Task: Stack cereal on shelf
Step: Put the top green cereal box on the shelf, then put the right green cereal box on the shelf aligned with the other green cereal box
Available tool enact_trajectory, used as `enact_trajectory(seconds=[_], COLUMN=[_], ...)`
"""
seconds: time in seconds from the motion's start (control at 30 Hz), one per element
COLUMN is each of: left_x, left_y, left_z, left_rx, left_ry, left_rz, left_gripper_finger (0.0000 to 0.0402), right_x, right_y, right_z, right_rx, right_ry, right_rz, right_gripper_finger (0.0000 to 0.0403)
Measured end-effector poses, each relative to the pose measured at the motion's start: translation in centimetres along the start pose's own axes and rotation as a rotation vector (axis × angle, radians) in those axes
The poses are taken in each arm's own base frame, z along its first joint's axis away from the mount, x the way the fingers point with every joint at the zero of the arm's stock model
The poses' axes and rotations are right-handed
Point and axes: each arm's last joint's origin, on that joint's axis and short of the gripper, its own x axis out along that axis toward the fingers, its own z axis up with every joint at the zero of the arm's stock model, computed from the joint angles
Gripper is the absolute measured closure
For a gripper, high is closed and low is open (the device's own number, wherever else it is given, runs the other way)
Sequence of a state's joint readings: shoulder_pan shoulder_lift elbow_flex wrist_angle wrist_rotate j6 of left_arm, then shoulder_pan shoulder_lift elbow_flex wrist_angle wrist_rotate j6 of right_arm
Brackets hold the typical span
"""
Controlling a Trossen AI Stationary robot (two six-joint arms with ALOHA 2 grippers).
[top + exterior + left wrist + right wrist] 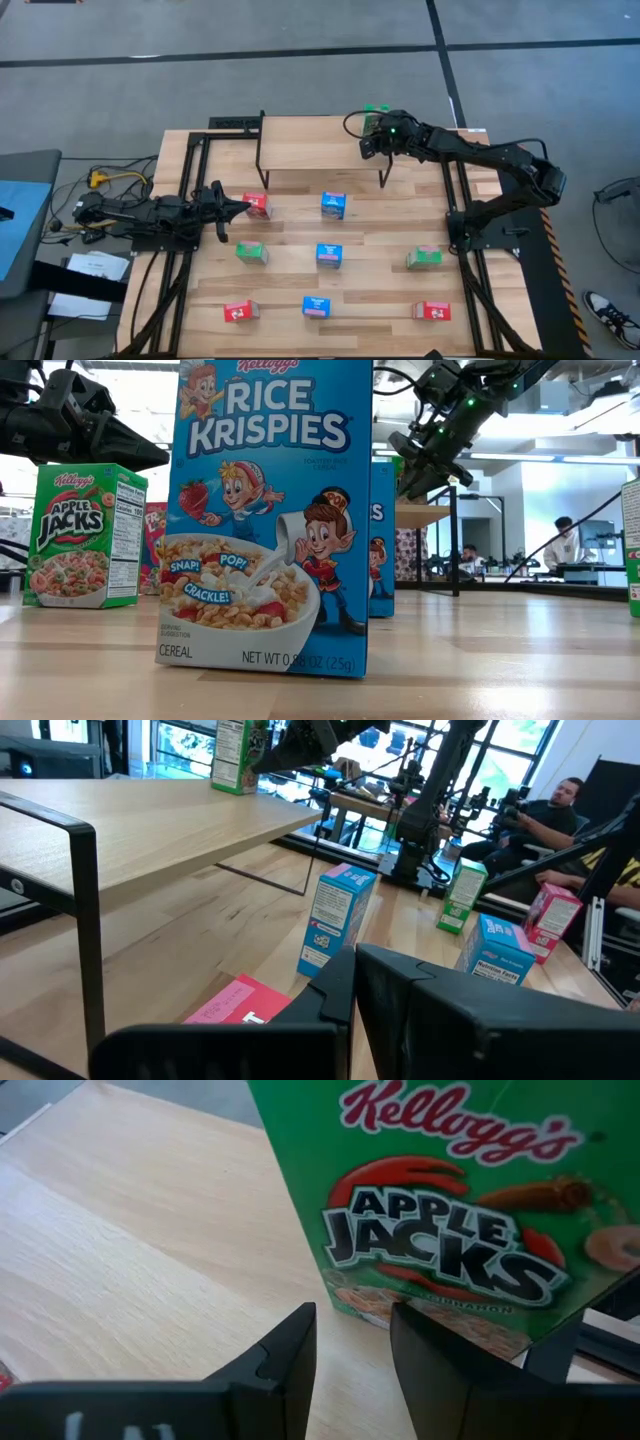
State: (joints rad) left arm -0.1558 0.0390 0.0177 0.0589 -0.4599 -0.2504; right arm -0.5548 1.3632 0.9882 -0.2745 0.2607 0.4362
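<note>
Because the right gripper (350,1355), its fingers slightly parted and holding nothing, hovers just behind the green Apple Jacks box (470,1200) standing at the far corner of the shelf (310,145), a forward nudge could tip it off, while the shut left gripper (235,208) waits beside a red box (257,205).

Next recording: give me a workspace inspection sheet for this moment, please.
Surface: slatted wooden tabletop, no spills seen.
Job's things: small light wood shelf on black legs carries one green cardboard cereal box, upright near a corner; eight more boxes, three red, three blue, two green, are spread apart on the tabletop.
Clutter: nothing seen.
Grippers: right pincer open, just short of the green box; left pincer shut, beside a red box.
Cables: yellow cable off the table's left side.
Surroundings: seated people beyond the table; a shoe on the floor.
</note>
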Motion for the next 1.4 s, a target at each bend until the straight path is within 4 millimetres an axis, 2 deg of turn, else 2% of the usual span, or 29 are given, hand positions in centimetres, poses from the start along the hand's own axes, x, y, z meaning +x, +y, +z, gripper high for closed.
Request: enact_trajectory(seconds=[0.53,0.77,1.07,1.4], left_x=[0.0,0.0,0.0,0.0], left_y=[0.0,0.0,0.0,0.0], left_z=[0.0,0.0,0.0,0.0], left_rx=[0.0,0.0,-0.069,-0.071], left_ry=[0.0,0.0,0.0,-0.003], left_rz=[0.0,0.0,-0.008,-0.009], left_gripper_finger=[0.0401,0.0401,0.0401,0.0401], right_x=[0.0,-0.2,-2.9,-5.8], right_y=[0.0,0.5,3.0,4.3], right_z=[0.0,-0.2,1.8,3.8], right_rx=[0.001,0.031,-0.044,-0.19], right_ry=[0.002,0.045,0.092,0.21], right_rz=[0.002,0.091,0.188,0.438], right_gripper_finger=[0.0249,0.0249,0.0249,0.0244])
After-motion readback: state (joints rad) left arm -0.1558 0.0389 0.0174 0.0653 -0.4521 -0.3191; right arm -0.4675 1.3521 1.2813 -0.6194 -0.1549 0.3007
